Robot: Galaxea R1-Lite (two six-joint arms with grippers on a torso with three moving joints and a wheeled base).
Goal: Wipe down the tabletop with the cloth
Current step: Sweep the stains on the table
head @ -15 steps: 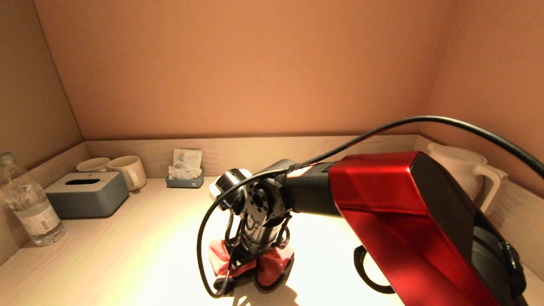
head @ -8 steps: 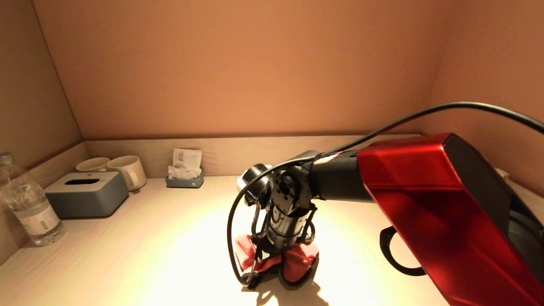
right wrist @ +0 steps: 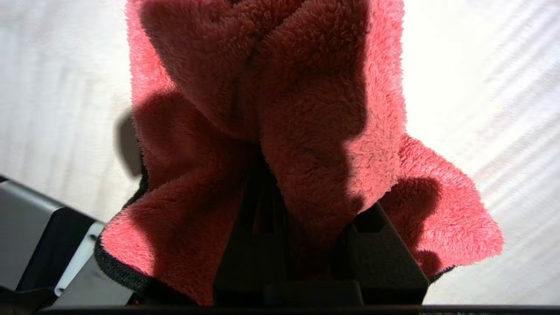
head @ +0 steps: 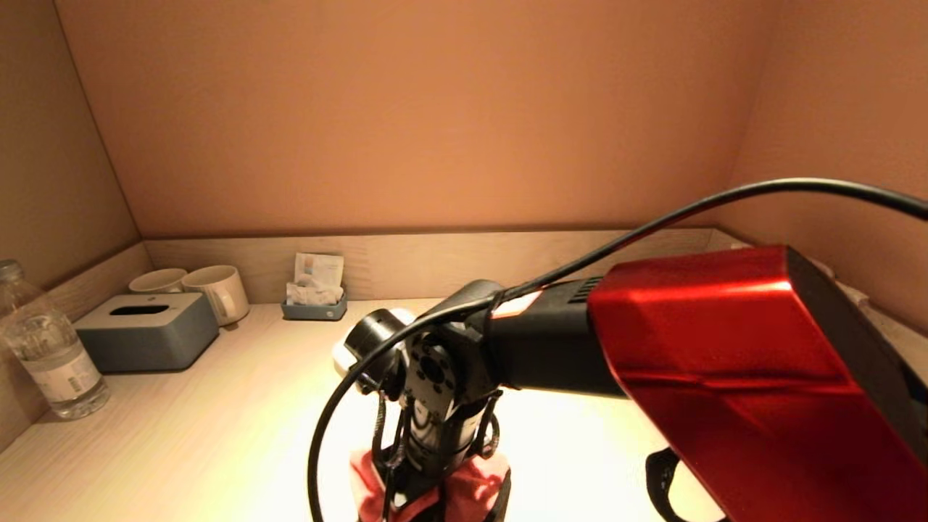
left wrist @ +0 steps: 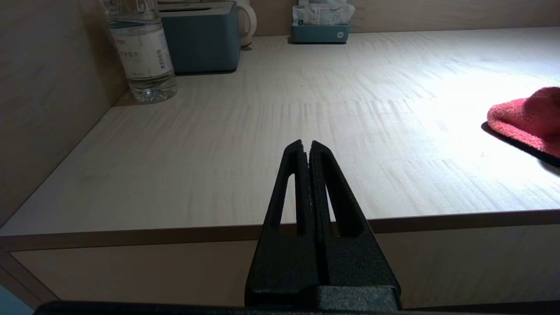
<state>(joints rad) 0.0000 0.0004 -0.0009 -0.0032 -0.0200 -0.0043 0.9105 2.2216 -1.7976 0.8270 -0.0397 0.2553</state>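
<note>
A red fluffy cloth [head: 464,484] lies bunched on the pale wooden tabletop [head: 217,420] near the front edge, under my right arm. My right gripper [right wrist: 302,192] points straight down and is shut on the cloth [right wrist: 271,87], which folds up around its fingers and hides the tips. The cloth also shows in the left wrist view [left wrist: 527,120]. My left gripper [left wrist: 306,146] is shut and empty, parked low in front of the table's front edge, to the left of the cloth.
At the back left stand a grey tissue box [head: 148,330], two white mugs [head: 217,290], a small tray of sachets [head: 315,293] and a water bottle [head: 47,348]. A white kettle sits at the back right, mostly hidden by my red arm [head: 725,362]. Walls enclose three sides.
My right gripper dragged the cloth to the right, then back to the left and nearer the front edge. The left gripper has not moved.
</note>
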